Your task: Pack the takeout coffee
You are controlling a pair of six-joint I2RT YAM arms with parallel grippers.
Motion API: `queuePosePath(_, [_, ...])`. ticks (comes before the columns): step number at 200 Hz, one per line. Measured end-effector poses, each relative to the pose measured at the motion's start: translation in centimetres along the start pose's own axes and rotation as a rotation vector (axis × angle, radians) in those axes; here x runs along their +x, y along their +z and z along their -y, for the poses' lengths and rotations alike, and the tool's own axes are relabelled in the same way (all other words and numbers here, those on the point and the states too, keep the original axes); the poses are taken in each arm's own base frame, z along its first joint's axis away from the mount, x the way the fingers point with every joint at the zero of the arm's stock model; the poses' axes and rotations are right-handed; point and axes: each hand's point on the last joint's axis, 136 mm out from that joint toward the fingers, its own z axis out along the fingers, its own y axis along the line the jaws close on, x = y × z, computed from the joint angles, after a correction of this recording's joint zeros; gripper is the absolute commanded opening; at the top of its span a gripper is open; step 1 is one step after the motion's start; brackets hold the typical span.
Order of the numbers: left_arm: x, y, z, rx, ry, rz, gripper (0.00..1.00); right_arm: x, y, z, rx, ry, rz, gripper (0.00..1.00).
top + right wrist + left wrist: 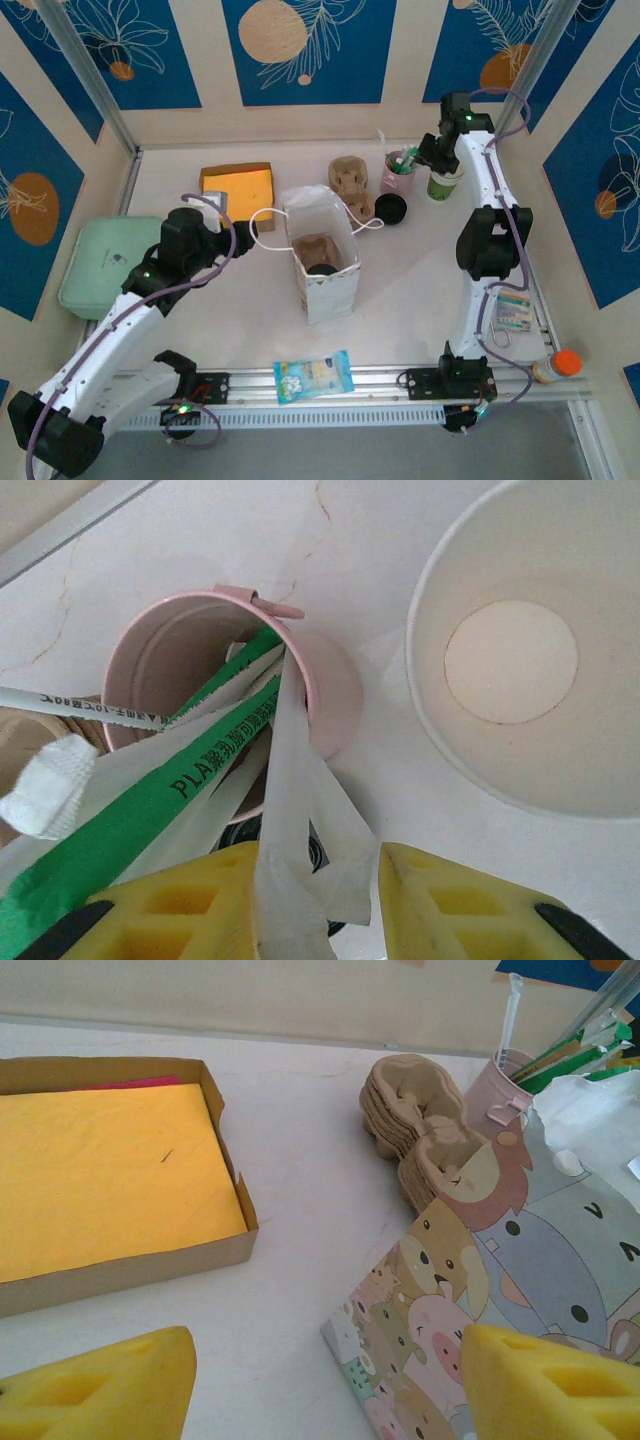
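Top view: the cup [445, 183] stands upright at the far right of the table [420, 260], green sides showing. It is just right of the pink cup [398, 172] and well apart from the bag [322, 255]. The right gripper [425, 152] hangs over the two cups; its jaws cannot be read from here.

Right wrist view: looks straight down into the cup [520, 650], whose interior is white and empty. The pink cup [330, 680] sits just beside it, holding green-and-white stirrers and packets. The right gripper [318, 858] is released, jaws partly apart. A white wrapper [295, 780] from the pink cup hangs loose between the pads, not pinched.

Left wrist view: the left gripper [328, 1360] is partly open and holds nothing, low over the table between the box [110, 1170] of yellow napkins and a corner of the bag [500, 1250]. This view gives the bag's printed animals. The carrier stack [415, 1120] lies behind the bag, with the pink cup [495, 1090] beyond.

Surroundings, top view: the bag stands open mid-table with one carrier [318, 246] inside, plus a dark round item I cannot identify. The carrier stack [352, 185] and a black lid [390, 208] lie between bag and cups. The left gripper [218, 218] sits between box [238, 187] and bag. A green container [100, 262] is at the left edge, a snack packet [313, 376] on the near rail and a bottle [558, 366] at near right
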Motion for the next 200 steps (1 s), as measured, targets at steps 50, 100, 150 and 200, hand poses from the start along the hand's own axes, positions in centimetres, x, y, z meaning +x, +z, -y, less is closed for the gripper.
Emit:
queuePosePath(50, [0.02,-0.06,-0.03,-0.001,0.003,0.000,0.70,-0.77,-0.72,-0.27,-0.003,-0.021,0.028,0.26])
queuePosePath(100, [-0.06,-0.21,-0.10,-0.008,0.006,-0.001,0.70,-0.67,-0.15,-0.03,0.017,-0.037,0.023,0.15])
queuePosePath(150, [-0.35,-0.31,-0.06,-0.009,0.007,0.006,0.70,-0.59,-0.28,-0.47,0.035,-0.061,0.035,0.15])
queuePosePath(200, [-0.36,-0.32,-0.06,-0.009,0.007,0.006,0.70,-0.44,-0.33,-0.41,0.055,-0.079,0.036,0.25])
